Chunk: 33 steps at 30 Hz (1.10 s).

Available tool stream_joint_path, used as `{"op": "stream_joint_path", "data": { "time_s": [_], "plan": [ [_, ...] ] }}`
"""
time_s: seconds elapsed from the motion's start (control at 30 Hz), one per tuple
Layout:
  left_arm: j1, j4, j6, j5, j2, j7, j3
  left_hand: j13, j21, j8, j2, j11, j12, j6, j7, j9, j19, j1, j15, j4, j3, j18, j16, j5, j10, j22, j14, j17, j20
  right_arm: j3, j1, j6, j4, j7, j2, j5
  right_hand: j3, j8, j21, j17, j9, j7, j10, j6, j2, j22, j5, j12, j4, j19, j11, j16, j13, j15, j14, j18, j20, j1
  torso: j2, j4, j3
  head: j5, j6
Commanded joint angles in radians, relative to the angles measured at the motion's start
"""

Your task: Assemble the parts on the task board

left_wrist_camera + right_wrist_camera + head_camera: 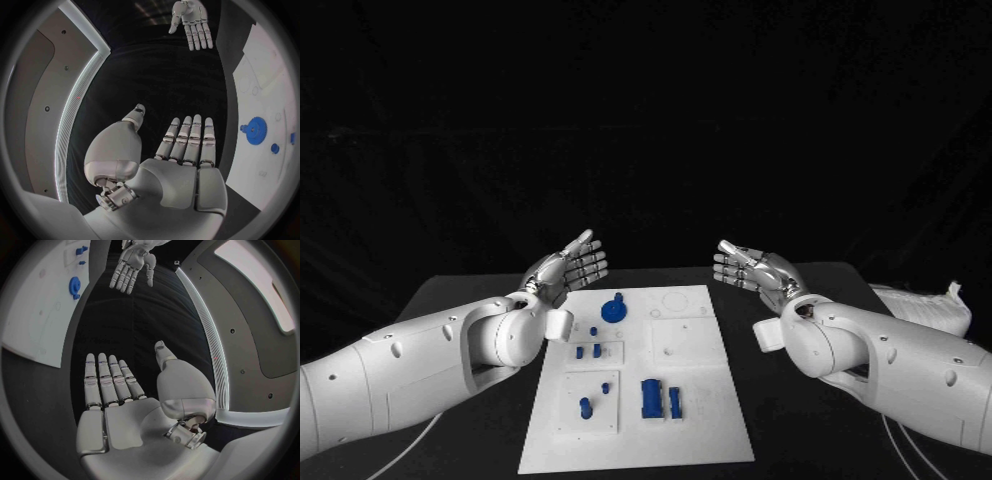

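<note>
- My left hand is raised above the far-left corner of the board, palm turned inward, fingers straight and apart, nothing in it. The left wrist view confirms a bare palm.
- Task board lies flat in the middle of the table, between my two arms, long side running away from me.
- Parts on the board: a blue gear-like disc at the far left; small blue pegs just nearer; a short piece and two taller blue blocks standing side by side in the near half.
- Handling, as I judge it: the parts look rigid, light, smooth plastic, likely to tip or skid under a careless touch. I'd pinch the disc by its rim, and take the tall blocks across their narrow sides, near the top.
- The board itself looks stiff and thin; it may slide if I push sideways.
- My right hand mirrors the left beyond the board's far-right corner, fingers spread, holding nothing.
- A white crumpled item sits at the table's right edge; I can't tell what it is.
</note>
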<state>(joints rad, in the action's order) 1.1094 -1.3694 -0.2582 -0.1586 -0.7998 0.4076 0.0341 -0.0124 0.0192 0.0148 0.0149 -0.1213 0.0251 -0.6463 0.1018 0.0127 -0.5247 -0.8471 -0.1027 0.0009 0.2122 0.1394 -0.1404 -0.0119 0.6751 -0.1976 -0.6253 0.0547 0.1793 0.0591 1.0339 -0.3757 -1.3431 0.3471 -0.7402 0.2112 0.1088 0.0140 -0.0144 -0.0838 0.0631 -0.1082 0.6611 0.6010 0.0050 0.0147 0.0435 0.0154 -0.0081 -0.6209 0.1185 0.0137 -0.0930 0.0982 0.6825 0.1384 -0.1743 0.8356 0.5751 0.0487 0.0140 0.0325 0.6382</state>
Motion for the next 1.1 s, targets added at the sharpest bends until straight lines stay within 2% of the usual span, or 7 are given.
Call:
{"op": "stream_joint_path", "data": {
  "time_s": [0.03,0.1,0.17,0.37,0.4,0.43,1.1],
  "plan": [
    [-0.008,-0.033,-0.124,0.044,0.005,0.033,-0.006,0.012,-0.019,-0.015,-0.015,0.04,-0.025,0.211,-0.102,-0.013,0.172,0.277,0.103,-0.001,-0.069,-0.042,0.046,0.012,-0.221,0.065,0.205,-0.055,-0.059,-0.01,0.005,-0.124,-0.049,0.061,-0.007,-0.067,-0.035,-0.014,0.014,0.084,-0.063,0.035,-0.216,-0.197,-0.005,-0.015,-0.043,-0.015,0.008,0.203,-0.039,-0.014,0.093,-0.098,-0.223,-0.042,0.057,-0.273,-0.025,-0.0393,-0.0113,-0.025,-0.029],
    [-0.016,-0.057,-0.179,0.06,0.007,0.045,-0.01,0.012,-0.019,-0.015,-0.015,0.046,-0.025,0.244,-0.102,-0.013,0.199,0.321,0.103,-0.001,-0.08,-0.052,0.053,0.012,-0.256,0.075,0.236,-0.055,-0.068,-0.02,0.007,-0.179,-0.085,0.084,-0.013,-0.096,-0.109,-0.014,0.014,0.084,-0.063,0.108,-0.251,-0.228,-0.005,-0.015,-0.043,-0.015,0.008,0.235,-0.045,-0.014,0.093,-0.098,-0.259,-0.052,0.066,-0.316,-0.029,-0.0459,-0.0132,-0.03,-0.036],
    [-0.024,-0.085,-0.244,0.079,0.009,0.058,-0.014,0.012,-0.019,-0.015,-0.015,0.051,-0.025,0.273,-0.102,-0.013,0.222,0.359,0.103,-0.001,-0.09,-0.052,0.06,0.012,-0.286,0.084,0.265,-0.055,-0.076,-0.03,0.01,-0.236,-0.122,0.107,-0.02,-0.126,-0.109,-0.014,0.014,0.084,-0.063,0.108,-0.28,-0.254,-0.005,-0.015,-0.043,-0.015,0.008,0.263,-0.119,-0.014,0.093,-0.098,-0.289,-0.052,0.074,-0.354,-0.031,-0.0487,-0.014,-0.032,-0.038],
    [-0.047,-0.159,-0.415,0.13,0.016,0.093,-0.027,0.012,-0.019,-0.015,-0.015,0.121,-0.025,0.36,-0.102,-0.013,0.292,0.471,0.103,-0.001,-0.118,-0.064,0.14,0.012,-0.376,0.11,0.348,-0.055,-0.1,-0.052,0.015,-0.357,-0.203,0.158,-0.035,-0.192,-0.109,-0.014,0.014,0.084,-0.063,0.108,-0.368,-0.334,-0.005,-0.015,-0.043,-0.015,0.008,0.345,-0.119,-0.014,0.093,-0.098,-0.379,-0.063,0.097,-0.464,-0.031,-0.0487,-0.014,-0.033,-0.038],
    [-0.049,-0.167,-0.433,0.135,0.017,0.096,-0.028,0.012,-0.019,-0.015,-0.015,0.121,-0.025,0.37,-0.102,-0.013,0.301,0.486,0.103,-0.001,-0.122,-0.139,0.14,0.012,-0.387,0.113,0.359,-0.055,-0.103,-0.054,0.015,-0.368,-0.21,0.162,-0.037,-0.197,-0.109,-0.014,0.014,0.084,-0.063,0.108,-0.38,-0.345,-0.005,-0.015,-0.043,-0.015,0.008,0.357,-0.119,-0.014,0.093,-0.098,-0.392,-0.067,0.1,-0.48,-0.031,-0.0487,-0.014,-0.033,-0.038],
    [-0.051,-0.174,-0.45,0.14,0.017,0.1,-0.03,0.012,-0.019,-0.015,-0.015,0.121,-0.025,0.378,-0.102,-0.013,0.307,0.496,0.103,-0.001,-0.124,-0.139,0.14,0.012,-0.395,0.116,0.366,-0.055,-0.105,-0.056,0.015,-0.378,-0.216,0.166,-0.038,-0.202,-0.109,-0.014,0.014,0.084,-0.063,0.108,-0.387,-0.352,-0.005,-0.015,-0.043,-0.015,0.008,0.364,-0.119,-0.014,0.093,-0.098,-0.4,-0.138,0.102,-0.489,-0.031,-0.0487,-0.014,-0.033,-0.038],
    [-0.059,-0.201,-0.512,0.159,0.02,0.112,-0.034,0.012,-0.019,-0.015,-0.015,0.121,-0.025,0.531,-0.102,-0.013,0.43,0.695,0.103,-0.001,-0.212,-0.139,0.14,0.012,-0.555,0.198,0.514,-0.055,-0.179,-0.059,0.016,-0.394,-0.227,0.173,-0.04,-0.211,-0.109,-0.014,0.014,0.084,-0.063,0.108,-0.544,-0.495,-0.005,-0.015,-0.043,-0.015,0.008,0.508,-0.119,-0.014,0.093,-0.098,-0.561,-0.138,0.174,-0.685,-0.031,-0.0487,-0.014,-0.033,-0.038]
  ]
}}
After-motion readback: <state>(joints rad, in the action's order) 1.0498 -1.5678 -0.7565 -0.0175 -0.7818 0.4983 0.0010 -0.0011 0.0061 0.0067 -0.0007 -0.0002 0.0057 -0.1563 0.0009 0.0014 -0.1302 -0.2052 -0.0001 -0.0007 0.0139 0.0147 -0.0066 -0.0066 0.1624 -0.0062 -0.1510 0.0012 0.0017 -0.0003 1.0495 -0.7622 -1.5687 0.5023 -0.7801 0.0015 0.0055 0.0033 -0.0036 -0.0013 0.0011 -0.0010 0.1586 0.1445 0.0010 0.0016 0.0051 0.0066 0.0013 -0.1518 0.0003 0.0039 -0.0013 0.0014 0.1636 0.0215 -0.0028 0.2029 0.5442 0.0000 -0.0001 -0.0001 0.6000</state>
